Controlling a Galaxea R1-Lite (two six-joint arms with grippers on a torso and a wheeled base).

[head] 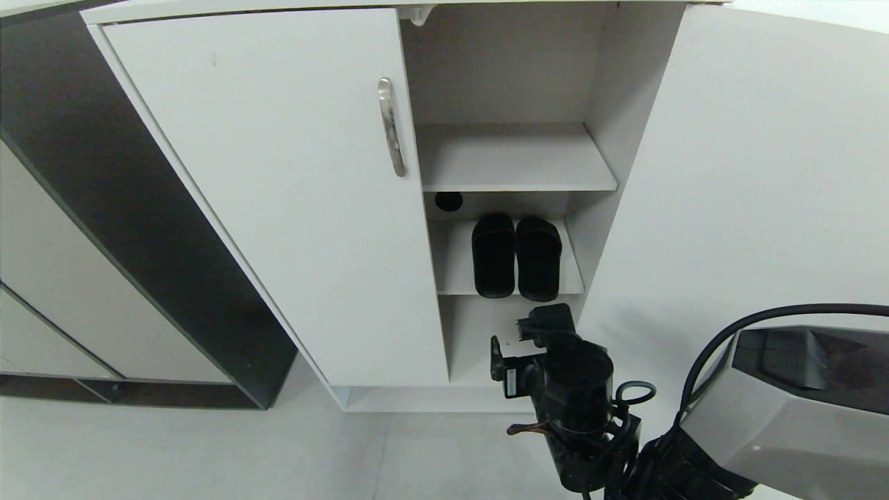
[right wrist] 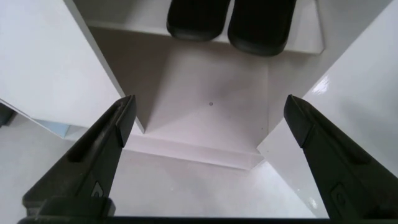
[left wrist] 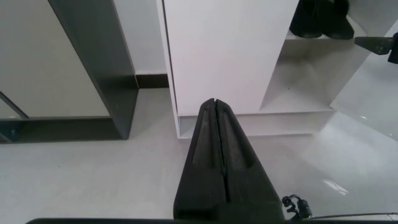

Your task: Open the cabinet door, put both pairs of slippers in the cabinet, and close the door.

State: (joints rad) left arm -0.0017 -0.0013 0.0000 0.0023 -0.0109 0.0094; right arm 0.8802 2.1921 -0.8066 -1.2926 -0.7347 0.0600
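The tall white laminate cabinet (head: 514,69) is standing with its wide right-hand door (head: 750,173) swung fully open, while its left-hand door (head: 278,208), carrying a curved brushed-metal handle (head: 391,126), is sitting closed. A pair of black rubber slide slippers (head: 494,255) is lying side by side on the cabinet's middle shelf, toes pointing inward. The right gripper (right wrist: 210,104) is hovering just in front of the cabinet's bottom compartment, below the slippers, its jaws spread wide and holding nothing. The left gripper (left wrist: 214,102) is hanging low before the cabinet's closed door, its jaws pressed together.

The stowing step appears half done, with one pair shelved. The next move probably calls for fetching the second pair, setting it inside the cabinet, then pushing the open door shut.
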